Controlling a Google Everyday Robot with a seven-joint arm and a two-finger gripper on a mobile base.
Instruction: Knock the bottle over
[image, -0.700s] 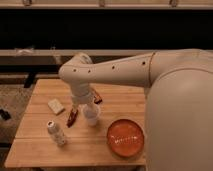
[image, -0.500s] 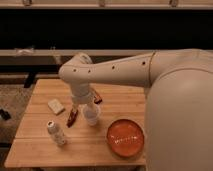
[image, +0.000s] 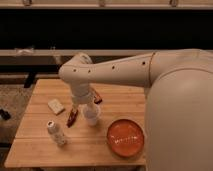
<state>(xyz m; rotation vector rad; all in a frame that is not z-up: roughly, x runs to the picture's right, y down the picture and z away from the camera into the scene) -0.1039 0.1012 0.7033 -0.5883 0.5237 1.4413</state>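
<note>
The bottle (image: 56, 133), small, clear and crinkly with a whitish cap, stands upright near the front left of the wooden table (image: 45, 152). My gripper (image: 85, 103) hangs from the white arm over the middle of the table. It is just above a short white cup (image: 91, 116) and sits up and to the right of the bottle, apart from it. The arm's wrist hides most of the gripper.
A dark red packet (image: 72, 117) lies between the bottle and the cup. Another reddish item (image: 97, 98) lies behind the gripper. A pale flat block (image: 56, 106) sits at the left. An orange bowl (image: 125, 138) stands at the front right. A dark shelf runs behind the table.
</note>
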